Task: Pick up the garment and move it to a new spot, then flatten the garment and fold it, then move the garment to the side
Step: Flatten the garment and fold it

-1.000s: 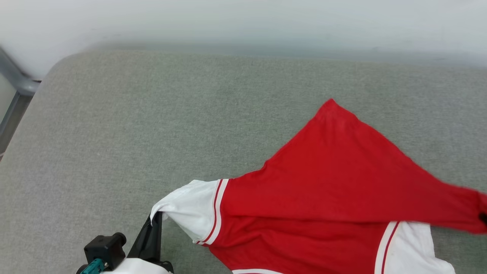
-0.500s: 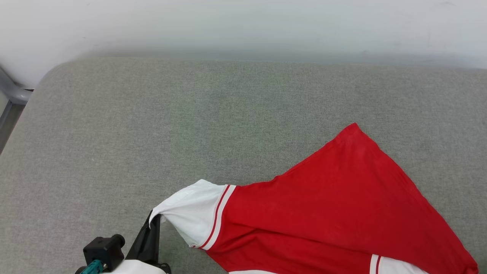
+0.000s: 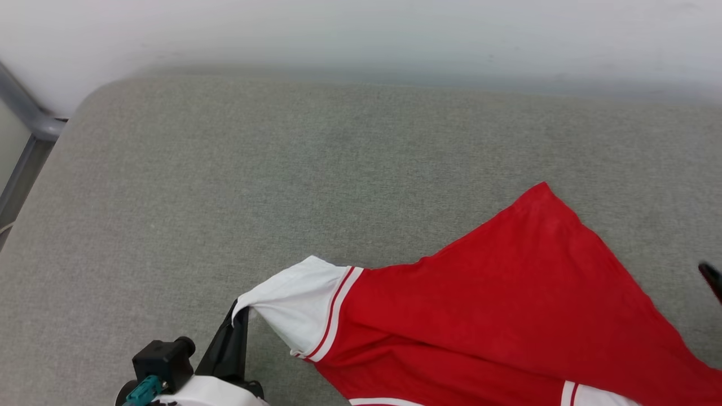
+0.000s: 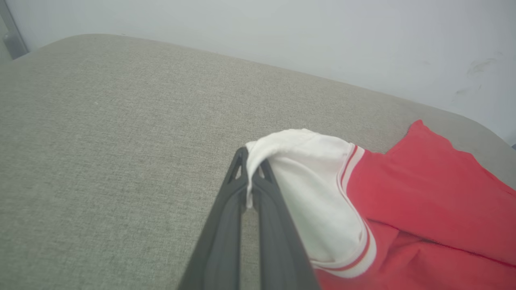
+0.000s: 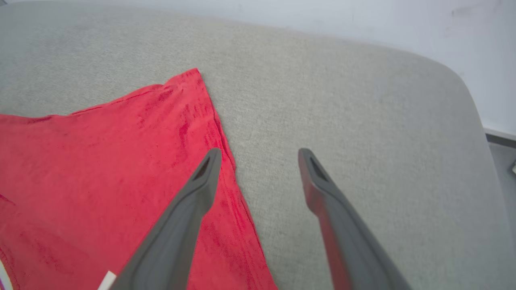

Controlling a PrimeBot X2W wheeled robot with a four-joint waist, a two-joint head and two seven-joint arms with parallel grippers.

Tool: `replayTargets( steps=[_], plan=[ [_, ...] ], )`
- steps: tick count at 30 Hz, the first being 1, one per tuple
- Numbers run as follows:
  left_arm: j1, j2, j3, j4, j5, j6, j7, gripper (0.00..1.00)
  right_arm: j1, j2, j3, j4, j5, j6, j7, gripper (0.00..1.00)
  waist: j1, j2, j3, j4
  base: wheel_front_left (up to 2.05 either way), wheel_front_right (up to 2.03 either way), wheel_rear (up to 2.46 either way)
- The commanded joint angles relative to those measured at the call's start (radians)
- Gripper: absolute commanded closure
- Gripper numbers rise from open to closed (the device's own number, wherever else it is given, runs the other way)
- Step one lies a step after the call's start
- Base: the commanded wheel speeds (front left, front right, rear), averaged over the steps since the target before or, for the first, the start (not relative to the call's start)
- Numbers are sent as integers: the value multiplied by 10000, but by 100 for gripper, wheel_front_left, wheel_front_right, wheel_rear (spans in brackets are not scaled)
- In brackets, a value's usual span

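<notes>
A grey fabric-covered pad [image 3: 197, 186] stretches out in front of me, with a pale wall [image 3: 361, 34] behind it and a grey metal bar [image 3: 25, 113] by its far left corner. The shirt [image 3: 507, 304] lies on the near right part of that pad. Its red body is spread into a broad triangle whose point reaches toward the wall, and its lower part runs out past the bottom edge of my head view. Its white sleeve [image 4: 314, 189], trimmed with red and white stripes where it meets the red cloth, is pulled out to my left and lifted into a peak. My left gripper [image 4: 250, 161] is clenched on the very tip of that sleeve, with a thin fold of white cloth pinched between my two dark fingers, which lie almost together. A second strip of white and red trim [image 3: 567, 393] shows at the bottom right of the head view. My right gripper [image 5: 261, 152] is released, its fingers spread wide with nothing between them. It hovers by the right edge of the red cloth, one finger over the hem and the other over bare pad. Neither finger touches the cloth.
</notes>
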Motion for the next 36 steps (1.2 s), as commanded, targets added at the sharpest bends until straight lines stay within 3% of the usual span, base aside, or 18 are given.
replayTargets(
  steps=[1, 8, 16, 22, 29, 36],
  plan=[
    [-162, -38, -43, -36, 63, -37, 1, 100, -492, -125, 96, -309, -210, -8, 106, 0, 0, -1, 159, 157, 0, 0, 0],
    [-611, -187, -215, -100, 176, -113, -60, 100, -2918, -439, 1380, -817, -551, -8, 1352, 0, 0, -1, 718, 587, 0, 0, 0],
    [-1251, -437, -518, -112, 374, -251, -142, 100, -5667, -966, 3455, 726, -278, -8, 3400, 0, 0, -1, 1529, 1153, 0, 0, 0],
    [-1693, -685, -702, -58, 478, -378, -234, 100, -7184, -929, 4814, 1831, -164, -8, 4576, 0, 0, -1, 2139, 1518, 0, 0, 0],
    [-2052, -948, -800, 53, 552, -506, -344, 100, -8189, -609, 6047, 3244, -403, -8, 4511, 0, 0, -1, 2739, 1779, 0, 0, 0],
    [-2225, -1098, -847, 280, 581, -606, -412, 100, -8000, -438, 7139, 4440, -161, -6, 4042, 0, 0, -1, 2909, 1883, 0, 0, 0]
  ],
)
